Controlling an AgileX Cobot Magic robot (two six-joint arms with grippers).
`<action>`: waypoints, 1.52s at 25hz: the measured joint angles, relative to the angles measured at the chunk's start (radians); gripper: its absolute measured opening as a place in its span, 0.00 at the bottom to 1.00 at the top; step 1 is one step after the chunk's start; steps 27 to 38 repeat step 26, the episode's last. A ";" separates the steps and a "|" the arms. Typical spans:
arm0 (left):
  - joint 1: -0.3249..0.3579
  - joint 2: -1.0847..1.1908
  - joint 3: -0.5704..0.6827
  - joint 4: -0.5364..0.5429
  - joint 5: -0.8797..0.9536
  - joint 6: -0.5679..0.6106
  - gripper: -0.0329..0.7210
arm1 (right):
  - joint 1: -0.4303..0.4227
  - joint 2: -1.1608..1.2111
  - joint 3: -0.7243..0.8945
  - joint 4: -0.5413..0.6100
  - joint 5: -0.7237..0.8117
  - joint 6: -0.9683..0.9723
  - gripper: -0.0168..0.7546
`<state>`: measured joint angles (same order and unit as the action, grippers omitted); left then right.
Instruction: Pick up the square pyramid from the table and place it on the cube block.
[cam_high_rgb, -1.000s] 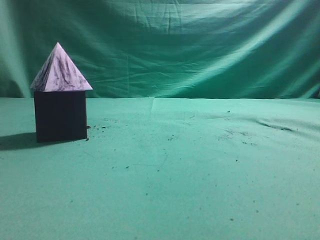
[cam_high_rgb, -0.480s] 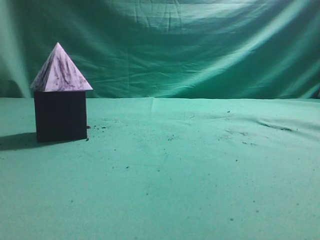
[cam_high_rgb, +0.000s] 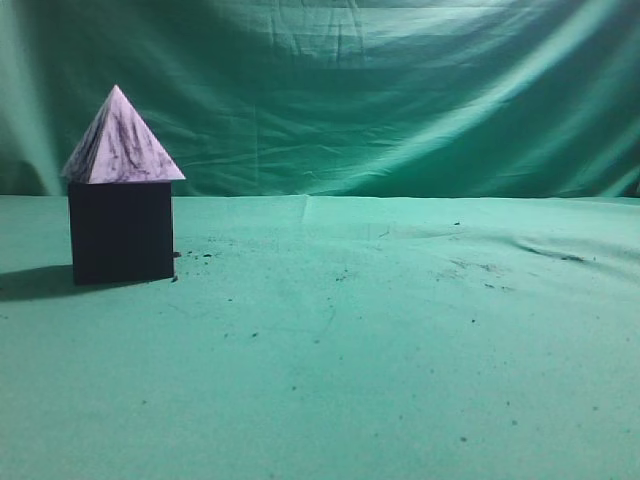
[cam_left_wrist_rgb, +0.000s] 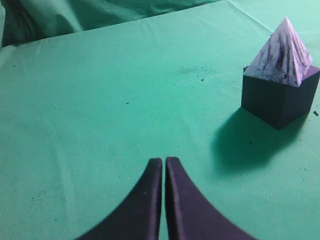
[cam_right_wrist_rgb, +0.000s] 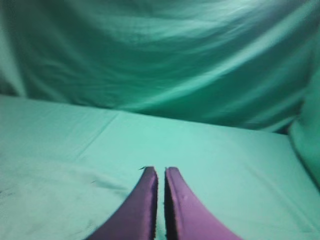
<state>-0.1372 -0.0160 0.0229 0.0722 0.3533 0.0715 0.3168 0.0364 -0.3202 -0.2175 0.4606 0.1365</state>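
The square pyramid (cam_high_rgb: 120, 145), pale lavender with dark streaks, stands upright on top of the dark cube block (cam_high_rgb: 121, 232) at the left of the green table (cam_high_rgb: 380, 330). In the left wrist view the pyramid (cam_left_wrist_rgb: 281, 52) on the cube (cam_left_wrist_rgb: 277, 97) is at the upper right, well away from my left gripper (cam_left_wrist_rgb: 163, 161), which is shut and empty over bare cloth. My right gripper (cam_right_wrist_rgb: 160, 170) is shut and empty, facing cloth and backdrop. Neither gripper shows in the exterior view.
A green cloth backdrop (cam_high_rgb: 380, 90) hangs behind the table. Small dark specks (cam_high_rgb: 470, 268) dot the cloth. The cube casts a shadow (cam_high_rgb: 35, 282) to its left.
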 joint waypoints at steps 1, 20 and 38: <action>0.000 0.000 0.000 0.000 0.000 0.000 0.04 | -0.027 -0.024 0.025 0.000 -0.019 0.000 0.02; 0.000 0.000 0.000 0.000 0.000 0.000 0.04 | -0.285 -0.046 0.347 0.035 -0.117 0.020 0.02; 0.000 0.000 0.000 0.000 0.000 0.000 0.04 | -0.289 -0.046 0.348 0.056 -0.081 0.020 0.02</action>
